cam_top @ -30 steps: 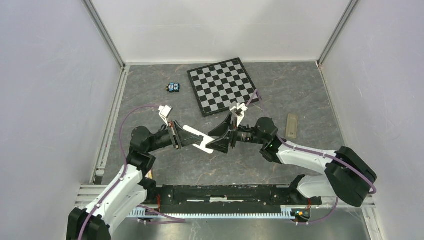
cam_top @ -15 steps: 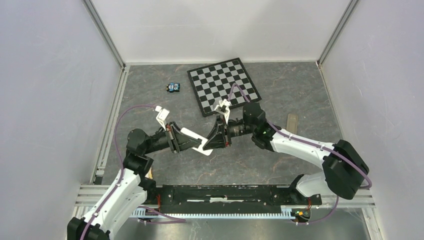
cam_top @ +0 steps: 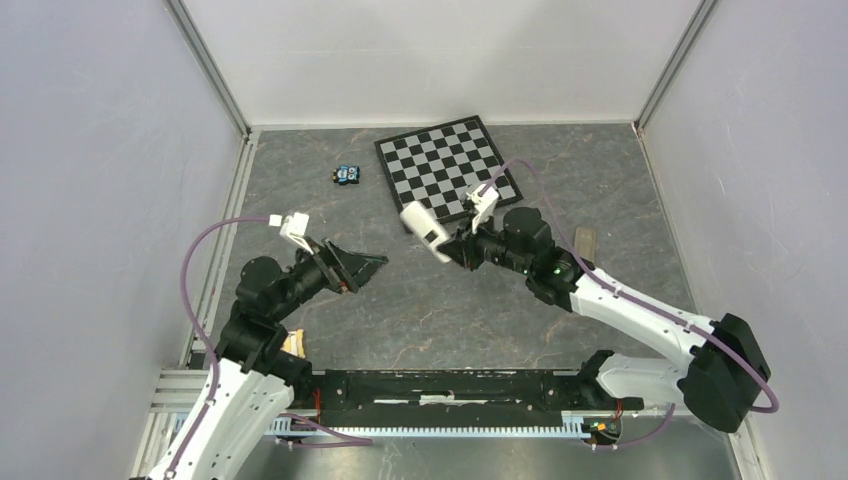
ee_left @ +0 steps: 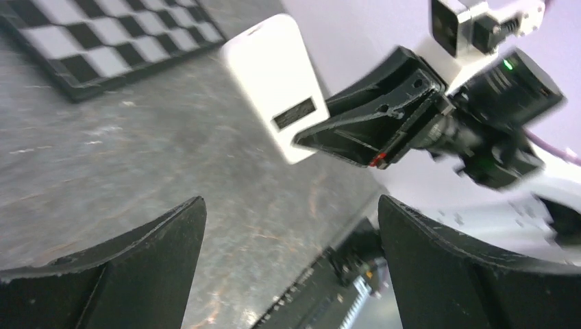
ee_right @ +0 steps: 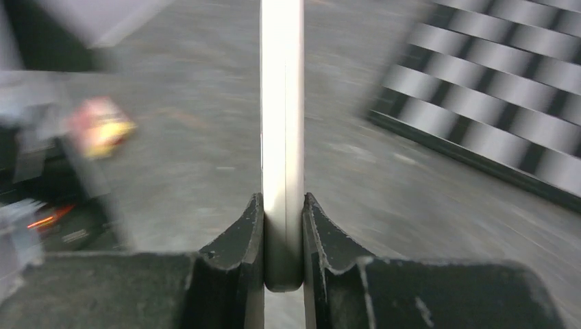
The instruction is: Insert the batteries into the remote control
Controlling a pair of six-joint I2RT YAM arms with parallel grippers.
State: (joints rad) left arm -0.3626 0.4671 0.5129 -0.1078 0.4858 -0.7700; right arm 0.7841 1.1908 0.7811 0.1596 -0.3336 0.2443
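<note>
- The right gripper (ee_right: 283,203) is clenched on one end of the white remote control, which is held up in the air. With so little gripped, the remote control can be tipped or dropped.
- The left gripper (ee_left: 291,205) is spread wide and nothing is held in it, so a slipping remote control is not caught.
- A tan thing is seen on the table (cam_top: 420,310), near the right arm. The right thing is carried.
- The batteries cannot be made out.

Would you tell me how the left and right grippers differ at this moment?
The left gripper is open and empty; the right gripper is shut on the white remote control. The left gripper is farther from the checkerboard; the right gripper is close to it. Both are black and face each other.
</note>
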